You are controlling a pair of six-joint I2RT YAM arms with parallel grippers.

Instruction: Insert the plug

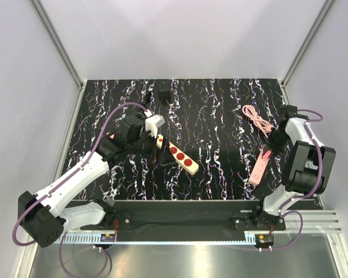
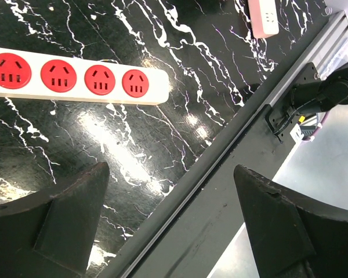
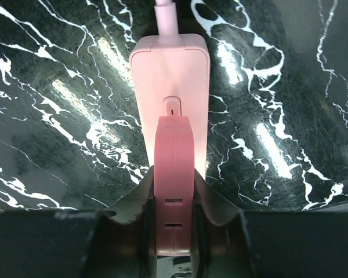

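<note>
**Plug** [image 1: 164,92]: a small black boxy adapter, sitting at the far edge of the counter [image 1: 220,110]. Its thin black cord [image 1: 147,99] is trailing off to the left. It is showing only in the top view and is lying well apart from both pincers.

**Cream strip** [image 1: 178,155]: a long bar of smooth plastic, lying diagonally on the left half of the counter. The left wrist view is showing four round red sockets with dark slots, while the arm is partly covering the strip in the top view.

**Left pincer** [image 2: 168,226]: hanging wide open and holding nothing. Its dark wedge-shaped fingers [image 2: 64,226] are hovering over the counter, near the cream strip.

**Right pincer** [image 3: 174,194]: gripping a slim pink piece [image 3: 169,75] snugly between narrow jaws, above a pink strip. The right wrist view is showing its glossy rounded body, with a cable leaving the strip's far end. The top view is showing a coiled pink cable [image 1: 256,119] just beyond it.

**Counter**: a glossy black surface with white marble veining, reflecting the lights.
</note>
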